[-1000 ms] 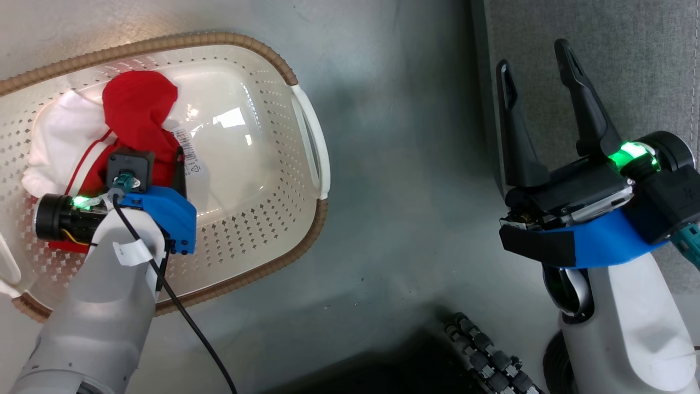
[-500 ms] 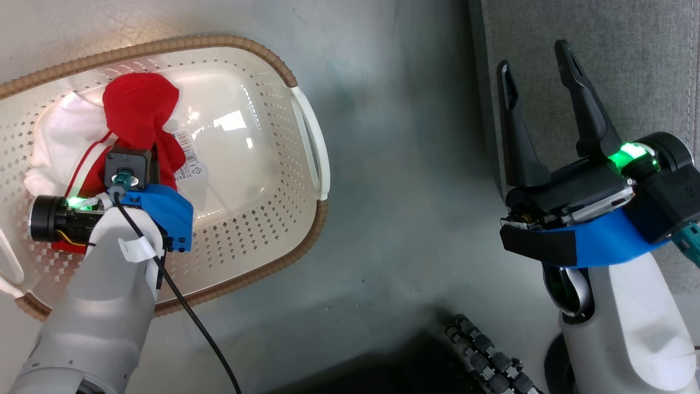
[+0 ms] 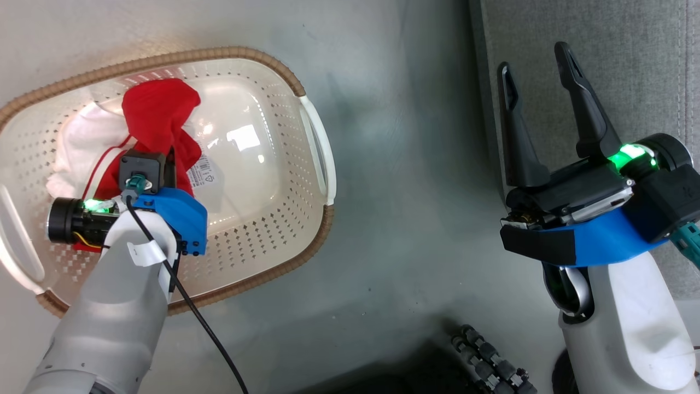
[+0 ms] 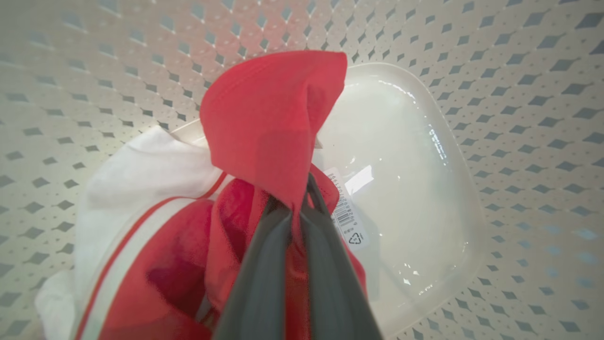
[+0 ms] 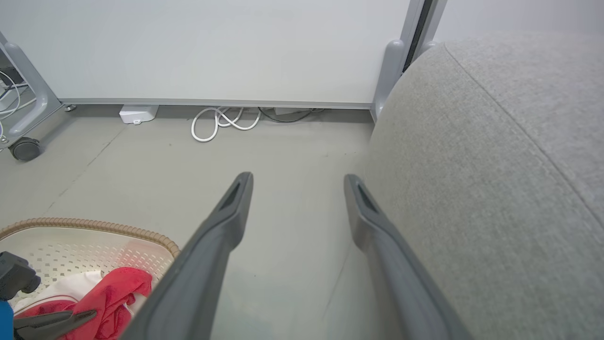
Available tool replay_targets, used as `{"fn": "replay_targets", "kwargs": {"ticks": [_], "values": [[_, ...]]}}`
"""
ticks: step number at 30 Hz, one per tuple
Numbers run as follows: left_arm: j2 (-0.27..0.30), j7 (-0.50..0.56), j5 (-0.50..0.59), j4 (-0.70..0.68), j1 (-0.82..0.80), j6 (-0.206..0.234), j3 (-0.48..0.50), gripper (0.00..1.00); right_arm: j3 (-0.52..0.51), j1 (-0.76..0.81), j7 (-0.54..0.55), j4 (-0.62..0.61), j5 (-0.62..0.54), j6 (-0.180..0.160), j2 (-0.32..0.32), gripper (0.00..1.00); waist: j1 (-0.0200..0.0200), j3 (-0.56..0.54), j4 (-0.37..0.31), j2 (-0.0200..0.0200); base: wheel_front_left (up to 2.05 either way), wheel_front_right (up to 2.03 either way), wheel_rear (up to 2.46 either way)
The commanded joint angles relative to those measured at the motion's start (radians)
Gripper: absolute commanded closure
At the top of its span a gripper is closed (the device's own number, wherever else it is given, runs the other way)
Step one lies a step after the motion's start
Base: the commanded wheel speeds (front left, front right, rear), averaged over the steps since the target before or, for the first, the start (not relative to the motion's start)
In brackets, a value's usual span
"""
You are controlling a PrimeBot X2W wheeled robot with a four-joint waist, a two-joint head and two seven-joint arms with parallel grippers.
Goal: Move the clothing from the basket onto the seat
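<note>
Left wrist view shows the left end effector (image 4: 295, 196) pinched shut on a fold of the red clothing (image 4: 269, 118) down inside the basket (image 3: 229, 52), while the right end effector (image 3: 535, 57) hangs wide and empty beside the grey seat (image 3: 601, 33), so the transfer looks barely begun, with the lift and carry across both left to do.

Your room inventory, seen from the right wrist view:

- Floor (image 5: 283, 156): smooth, grey, lightly scuffed; evenly lit.
- Wall panel (image 5: 212, 47): pale and plain, with a grey strip along its foot.
- Upright post (image 5: 394, 71): grey, round-footed, at the panel's right end.
- Frame leg (image 5: 28, 80): grey and slanted, on a dark castor (image 5: 23, 148) at the view's left edge.
- White cable (image 5: 222, 125): you find it looped on the floor below the panel.
- Small white box (image 5: 137, 113): just left of that loop.
- Dark cable (image 5: 288, 114): just right of it.
</note>
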Motion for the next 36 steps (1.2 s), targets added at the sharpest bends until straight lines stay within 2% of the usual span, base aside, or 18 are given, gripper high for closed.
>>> {"fn": "replay_targets", "kwargs": {"ticks": [1,8,13,21,36], "values": [[-0.001,-0.003,-0.003,-0.006,0.003,-0.002,0.002,1.00,-0.002,-0.002,-0.005,0.003,-0.001,0.000,0.003,0.00,0.0000,-0.009,0.004,0.0000,0.00,0.00,0.00],[-0.027,-0.003,-0.008,-0.023,0.027,-0.014,0.001,1.00,-0.005,-0.001,-0.005,0.014,-0.016,0.000,0.003,0.00,0.0000,-0.064,0.029,0.0000,0.00,0.00,0.00],[-0.043,-0.003,0.005,-0.054,0.060,-0.041,-0.012,1.00,-0.013,0.006,-0.005,0.029,-0.033,0.000,0.003,0.00,0.0000,-0.133,0.059,0.0000,0.00,0.00,0.00],[-0.074,-0.003,0.002,-0.108,0.143,-0.089,0.006,1.00,-0.022,0.026,-0.004,0.064,-0.060,0.000,0.002,0.00,0.0000,-0.291,0.118,0.0000,0.00,0.00,0.00],[-0.124,-0.003,0.033,-0.252,0.284,-0.152,0.034,1.00,-0.054,0.139,0.040,0.134,-0.064,0.000,-0.015,0.00,0.0000,-0.586,0.223,0.0000,0.00,0.00,0.00]]}}
